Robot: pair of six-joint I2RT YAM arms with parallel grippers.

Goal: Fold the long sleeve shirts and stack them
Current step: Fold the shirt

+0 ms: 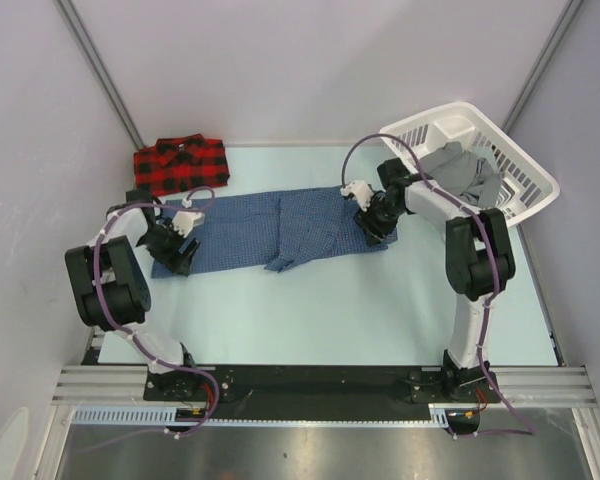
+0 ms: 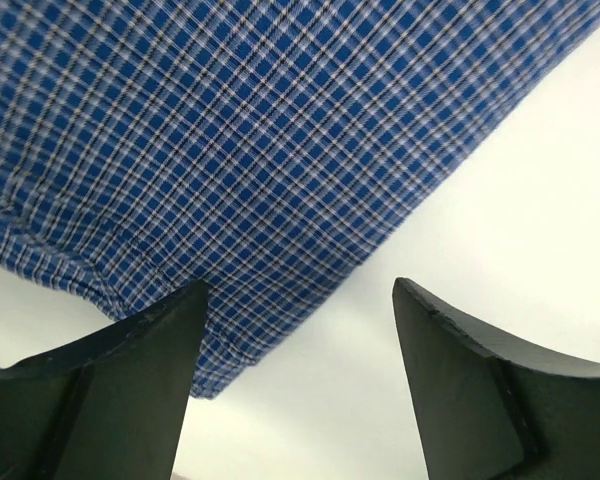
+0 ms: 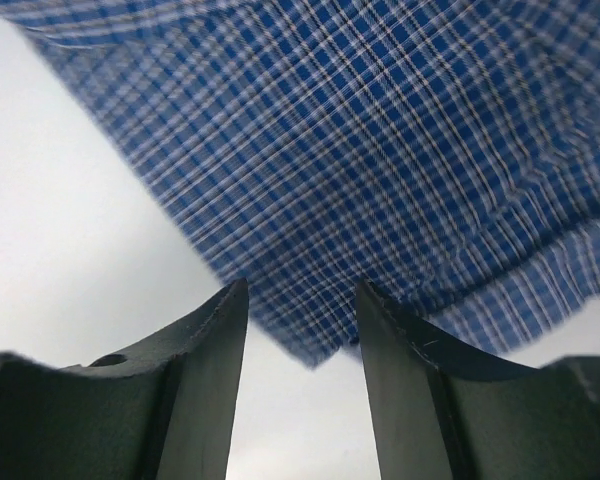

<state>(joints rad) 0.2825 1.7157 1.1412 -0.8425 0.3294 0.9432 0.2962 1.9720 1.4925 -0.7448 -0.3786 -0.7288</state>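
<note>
On the pale table (image 1: pixel 380 310), the blue shirt (image 1: pixel 280 225) ran nine to three o'clock: left jaws at nine, right jaws at three, both spread, empty.

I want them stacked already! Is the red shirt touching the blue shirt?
Cannot tell. In the top view the red shirt lies close beside the blue shirt, but the left arm hides where they'd meet.
</note>
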